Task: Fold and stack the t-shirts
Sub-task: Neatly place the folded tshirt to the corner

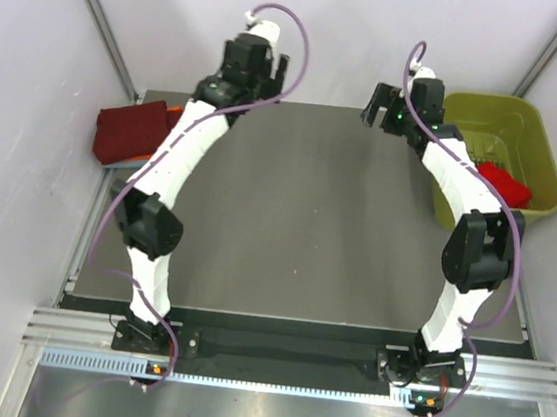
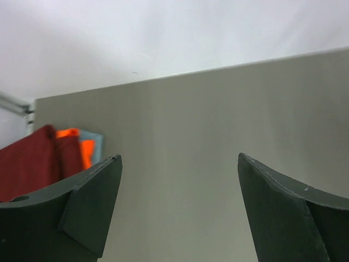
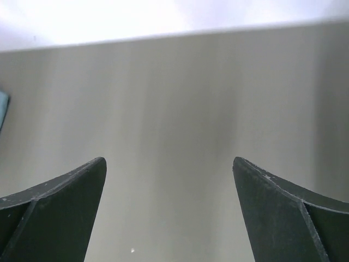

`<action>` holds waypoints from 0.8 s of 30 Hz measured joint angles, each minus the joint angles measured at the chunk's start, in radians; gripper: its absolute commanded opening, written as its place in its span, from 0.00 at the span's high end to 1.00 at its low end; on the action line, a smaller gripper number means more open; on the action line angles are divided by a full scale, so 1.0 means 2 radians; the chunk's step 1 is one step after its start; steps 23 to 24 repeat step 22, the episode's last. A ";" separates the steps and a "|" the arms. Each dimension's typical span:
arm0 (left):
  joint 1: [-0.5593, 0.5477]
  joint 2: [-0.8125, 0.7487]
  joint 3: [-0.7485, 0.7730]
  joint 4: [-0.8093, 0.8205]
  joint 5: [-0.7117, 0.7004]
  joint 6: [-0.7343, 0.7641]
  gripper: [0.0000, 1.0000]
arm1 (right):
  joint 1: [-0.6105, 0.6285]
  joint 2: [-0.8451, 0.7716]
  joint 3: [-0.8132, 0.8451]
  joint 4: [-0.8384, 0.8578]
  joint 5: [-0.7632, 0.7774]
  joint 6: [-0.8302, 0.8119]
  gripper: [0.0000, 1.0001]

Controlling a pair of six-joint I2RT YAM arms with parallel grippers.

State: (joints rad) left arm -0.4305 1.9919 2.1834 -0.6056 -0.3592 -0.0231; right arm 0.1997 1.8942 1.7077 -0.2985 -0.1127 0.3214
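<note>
A folded dark maroon t-shirt point(image 1: 131, 129) tops a stack at the table's far left, with the bright orange t-shirt point(image 1: 173, 114) and the grey-blue t-shirt point(image 1: 123, 162) showing under it. The left wrist view shows the maroon point(image 2: 27, 164), orange point(image 2: 68, 133) and grey-blue point(image 2: 96, 143) shirts at its left edge. The bright red t-shirt point(image 1: 506, 184) lies crumpled in the olive-green bin point(image 1: 544, 133). My left gripper point(image 1: 262, 66) point(image 2: 180, 158) is open and empty, raised to the right of the stack. My right gripper point(image 1: 379, 104) point(image 3: 169, 161) is open and empty, raised left of the bin.
The dark grey table point(image 1: 307, 222) lies between the two arms. The bin stands on the table's far right corner. White walls close in on the left, back and right. A metal rail point(image 1: 292, 356) runs along the near edge.
</note>
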 measured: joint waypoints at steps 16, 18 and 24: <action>0.032 -0.101 -0.179 0.013 0.008 0.009 0.08 | 0.000 -0.141 -0.013 -0.039 0.060 -0.060 0.00; 0.038 -0.102 -0.179 0.017 0.021 0.007 0.08 | 0.000 -0.145 -0.012 -0.056 0.058 -0.065 0.00; 0.045 -0.103 -0.179 0.023 0.040 0.007 0.08 | 0.001 -0.149 -0.013 -0.088 0.051 -0.069 0.00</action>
